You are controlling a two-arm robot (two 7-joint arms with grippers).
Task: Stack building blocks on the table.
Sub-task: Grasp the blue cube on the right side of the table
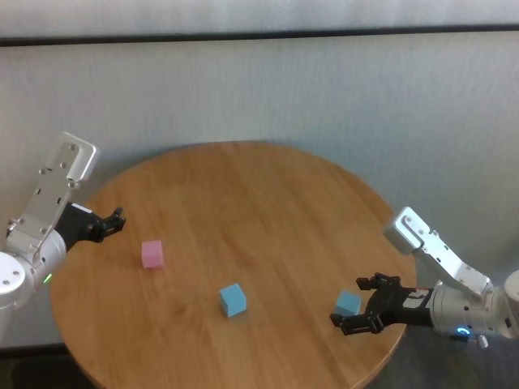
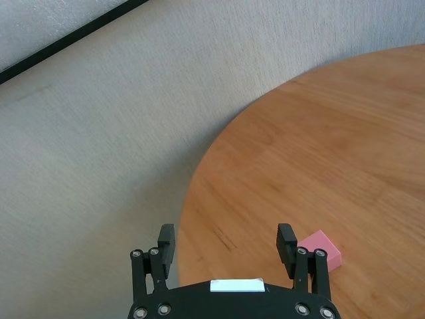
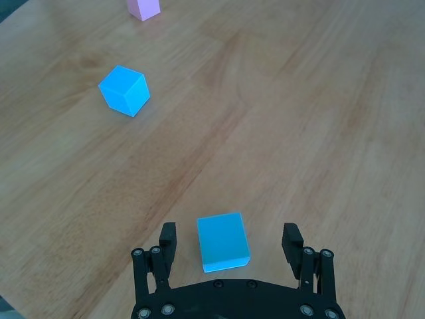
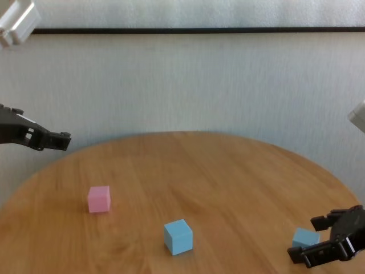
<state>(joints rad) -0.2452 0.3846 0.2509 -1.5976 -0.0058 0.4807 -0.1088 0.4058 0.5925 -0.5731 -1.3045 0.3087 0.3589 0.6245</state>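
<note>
Right claw (image 3: 229, 240) spread, straddling blue block (image 3: 223, 242) on table (image 3: 299, 119); keep block centred between fingers when closing. Second blue block (image 3: 124, 90) and pink block (image 3: 143, 8) lying ahead. Left claw (image 2: 228, 243) spread, idling beside pink block.

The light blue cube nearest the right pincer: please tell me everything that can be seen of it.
This small light blue matte cube has plain, unmarked faces and looks solid. It rests flat on the round orange-brown wooden table, near its right edge. The black right pincer is open around it, one finger on each side, with gaps showing, so nothing but the table touches it. No other block is near.
</note>
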